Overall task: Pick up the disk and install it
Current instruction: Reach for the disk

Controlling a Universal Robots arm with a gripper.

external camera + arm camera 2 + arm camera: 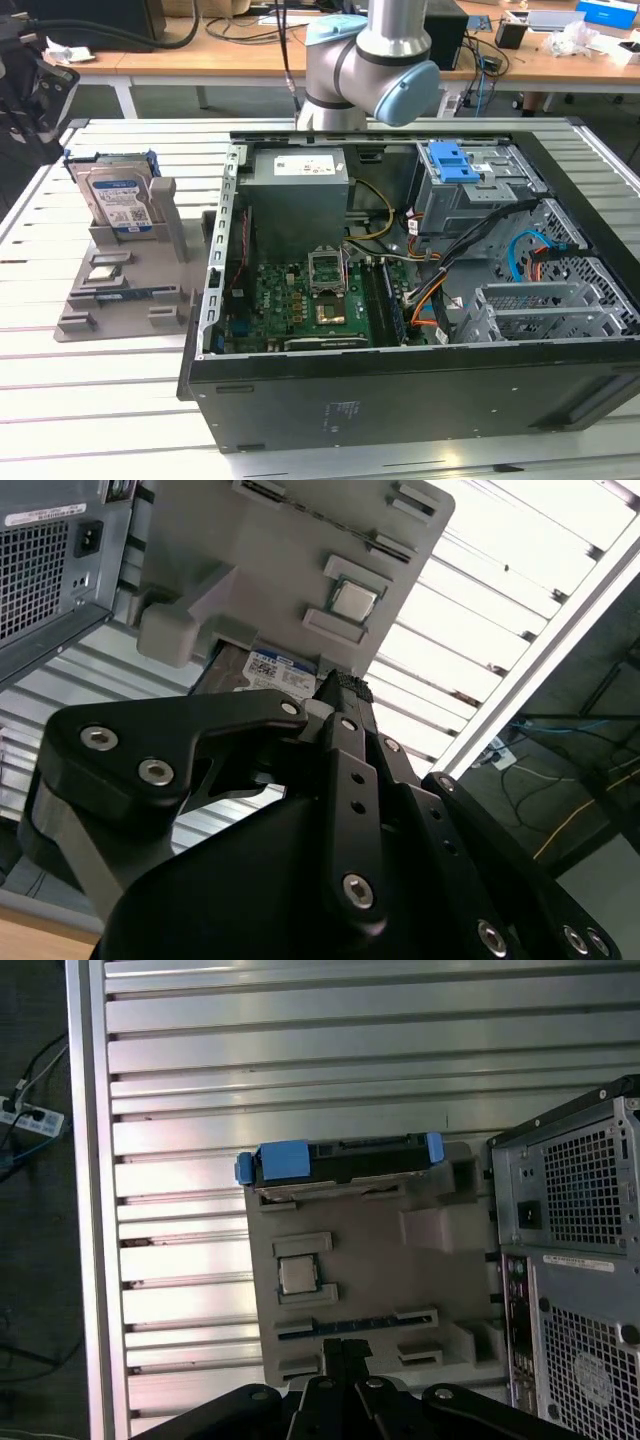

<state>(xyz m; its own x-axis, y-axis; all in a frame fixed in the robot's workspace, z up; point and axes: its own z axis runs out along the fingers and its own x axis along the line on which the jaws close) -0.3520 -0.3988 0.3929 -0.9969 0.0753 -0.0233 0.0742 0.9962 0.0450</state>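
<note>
The disk (118,200) is a silver drive with a white-and-blue label and a blue carrier frame. It stands upright in a slot of the grey holder (130,290) at the exterior view's left. From above, its top edge with the blue frame (340,1158) shows in the first wrist view. My gripper (345,1348) hangs well above the holder (370,1250), over about its middle, fingers shut together and holding nothing. In the second wrist view the fingertips (343,685) meet just in front of the disk's label (270,667).
The open computer case (400,400) lies beside the holder, with a drive cage and blue clip (452,160) at its far right. A small square silver chip (297,1275) sits in the holder. The slatted metal table (250,1050) ends at a rail (85,1160).
</note>
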